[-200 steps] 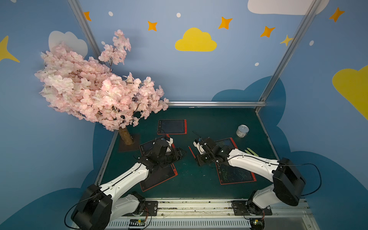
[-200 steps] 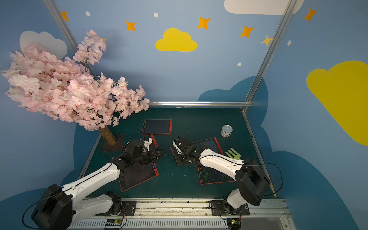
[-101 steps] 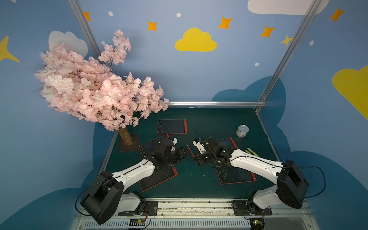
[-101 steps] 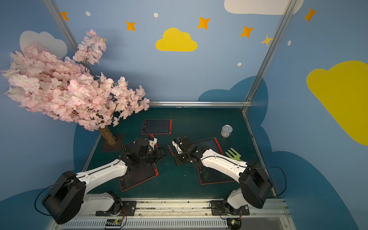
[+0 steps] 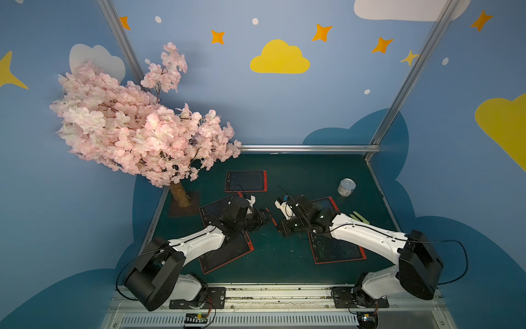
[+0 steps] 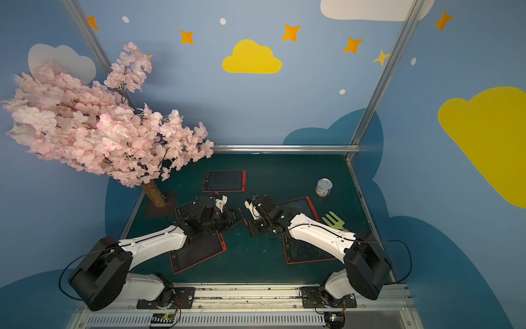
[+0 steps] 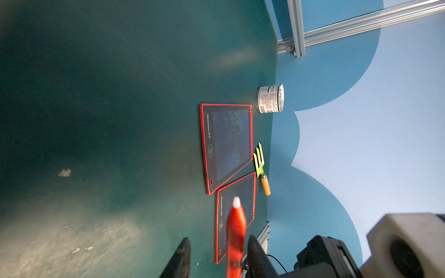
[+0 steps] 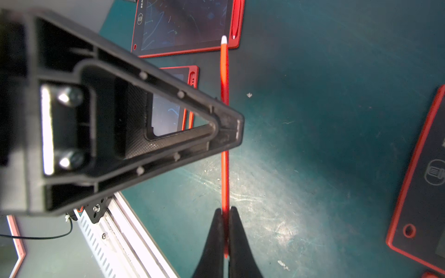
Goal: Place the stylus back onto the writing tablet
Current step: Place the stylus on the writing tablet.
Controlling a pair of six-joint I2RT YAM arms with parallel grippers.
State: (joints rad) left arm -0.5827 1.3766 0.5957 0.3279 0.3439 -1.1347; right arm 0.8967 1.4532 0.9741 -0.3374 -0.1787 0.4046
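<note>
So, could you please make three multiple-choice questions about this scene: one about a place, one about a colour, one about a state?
1. Where on the table does the can stand?
A) front edge, centre
B) toward the back, on the robot's right side
C) front left corner

2. What colour is the shaft of the stylus?
A) red
B) green
C) black

3. The right end effector is:
A) open and empty
B) open around the stylus
C) shut on the stylus

Answers: 1 B, both top views show it there; 2 A, a red shaft with a white tip; 3 C, the right wrist view shows the stylus pinched.
</note>
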